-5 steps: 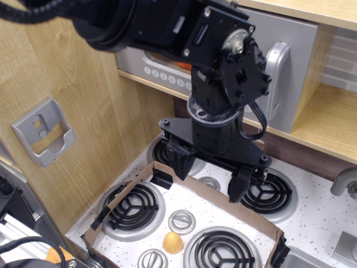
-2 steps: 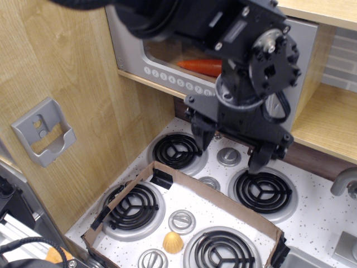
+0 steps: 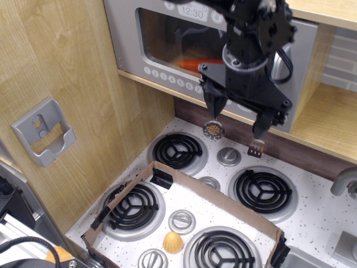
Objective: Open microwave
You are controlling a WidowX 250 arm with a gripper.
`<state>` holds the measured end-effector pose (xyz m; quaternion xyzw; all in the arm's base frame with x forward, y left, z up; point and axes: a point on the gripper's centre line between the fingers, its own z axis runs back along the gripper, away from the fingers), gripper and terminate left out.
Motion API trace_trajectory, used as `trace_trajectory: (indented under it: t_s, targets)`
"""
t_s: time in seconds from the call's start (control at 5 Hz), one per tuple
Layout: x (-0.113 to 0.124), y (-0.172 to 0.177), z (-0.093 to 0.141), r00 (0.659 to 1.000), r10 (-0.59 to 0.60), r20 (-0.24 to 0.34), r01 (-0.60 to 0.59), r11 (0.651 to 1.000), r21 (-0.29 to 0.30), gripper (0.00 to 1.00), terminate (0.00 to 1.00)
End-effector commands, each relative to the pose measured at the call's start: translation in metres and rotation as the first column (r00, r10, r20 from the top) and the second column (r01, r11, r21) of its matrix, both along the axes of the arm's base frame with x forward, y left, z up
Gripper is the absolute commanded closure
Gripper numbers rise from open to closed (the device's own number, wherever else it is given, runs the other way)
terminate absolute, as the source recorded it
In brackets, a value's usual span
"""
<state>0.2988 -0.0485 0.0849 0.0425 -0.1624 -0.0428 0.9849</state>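
The silver-grey toy microwave (image 3: 134, 39) sits on a wooden shelf at the top, its door shut. Its clear window shows an orange carrot-like item (image 3: 198, 65) inside. A 12:30 clock panel (image 3: 193, 11) is at the top and a row of round buttons (image 3: 170, 79) runs along the bottom. My black gripper (image 3: 234, 138) hangs open and empty in front of the microwave's right part, fingers (image 3: 213, 128) pointing down above the stove. My arm hides most of the vertical grey handle (image 3: 277, 62).
A toy stove top (image 3: 312, 218) with black coil burners (image 3: 177, 151) and silver knobs lies below. A brown cardboard frame (image 3: 184, 184) lies over the front burners, a small yellow item (image 3: 173, 243) inside it. A grey wall bracket (image 3: 42, 137) hangs at left.
My gripper has moved from just above the cardboard frame back toward the wall and to the right, now in front of the microwave's lower edge. The window and clock panel have come into view. The door is still shut.
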Motion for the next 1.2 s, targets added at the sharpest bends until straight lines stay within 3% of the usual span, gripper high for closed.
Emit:
trace_trajectory:
  t_s: [0.0,0.4,1.0]
  targets:
    - [0.027,0.003,0.016,0.998,-0.05,0.043,0.05,0.999,0.004,0.0,0.0]
    - [0.045,-0.007,0.022,0.991,-0.092,0.096,0.093,0.996,-0.009,0.0,0.0]
    - [0.062,-0.011,0.021,0.985,-0.145,0.094,0.149,0.988,-0.036,0.0,0.0]
